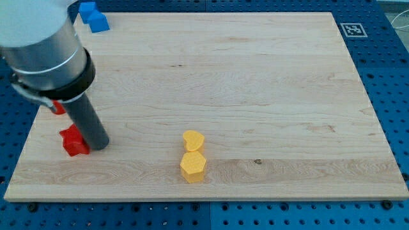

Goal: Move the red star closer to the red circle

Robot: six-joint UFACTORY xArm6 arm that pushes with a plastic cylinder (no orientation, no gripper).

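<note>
My tip (99,144) touches the red star block (74,141) near the board's left edge; a red block (58,107), likely the circle, sits close above, mostly hidden. Nearly done. No jaws on this rod.

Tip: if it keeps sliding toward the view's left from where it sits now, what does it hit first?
Most likely the red star. My tip sits right beside it on the view's right, apparently touching, though depth is hard to judge. The red block half-hidden behind the rod lies further toward the view's top, off that line.

Red star (73,141) flat at board's left edge, red circle (58,107) just above, mostly hidden
</note>
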